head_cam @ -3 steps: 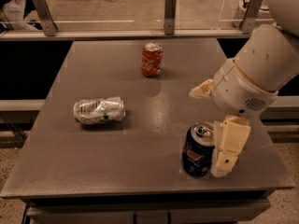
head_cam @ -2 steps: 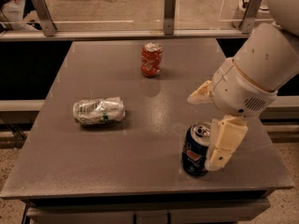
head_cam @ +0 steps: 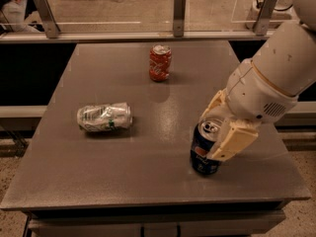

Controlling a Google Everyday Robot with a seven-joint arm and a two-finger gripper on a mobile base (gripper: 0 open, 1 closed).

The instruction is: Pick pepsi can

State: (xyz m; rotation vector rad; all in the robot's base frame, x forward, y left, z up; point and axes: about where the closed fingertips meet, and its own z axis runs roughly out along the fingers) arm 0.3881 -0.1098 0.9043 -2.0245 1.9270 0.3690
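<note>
The pepsi can (head_cam: pixel 201 154) is dark navy blue with a silver top. It stands upright near the table's front right. My gripper (head_cam: pixel 219 127) comes down from the right on the white arm (head_cam: pixel 276 78). Its two cream fingers sit on either side of the can's upper part. The near finger (head_cam: pixel 233 141) presses against the can's right side, and the far finger (head_cam: pixel 211 107) is just behind its top. The fingers are still closing on the can. The can's base rests on the table.
A red cola can (head_cam: pixel 160 62) stands upright at the back middle. A crushed silver-and-green can (head_cam: pixel 104 117) lies on its side at the left. The grey table (head_cam: pixel 74 181) ends close in front of the pepsi can, and a railing with posts (head_cam: pixel 179 14) runs behind.
My gripper has stayed at the pepsi can. The fingers, earlier spread wide with the near one beside the can, have drawn together around its top. The can has shifted slightly toward the back.
</note>
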